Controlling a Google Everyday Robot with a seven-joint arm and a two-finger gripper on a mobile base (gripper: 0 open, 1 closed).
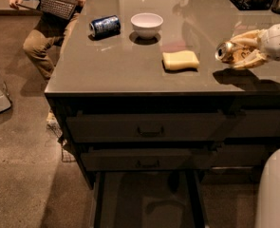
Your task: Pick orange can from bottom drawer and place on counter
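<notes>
We have the orange can [224, 51] out of the bottom drawer [146, 203], held over the desk [130, 70], not yet down.
The gripper [235, 51] hangs above the desk, fingers [247, 36] clamped on the can, which lies sideways, silver end toward the yellow sponge [180, 60] just past the fingers. The drawer stands open well below them. Risk we see: released on its side the can may roll, and the desk's front edge is near under the fingers.

Counter [130, 75] fills upper frame, glossy grey-brown. On it: blue can [104, 25] on its side upper left, white bowl [146, 24] near its right, yellow sponge [180, 60] centre-right. Gripper [241, 51] at right edge over counter, clamping orange can [227, 52].
</notes>
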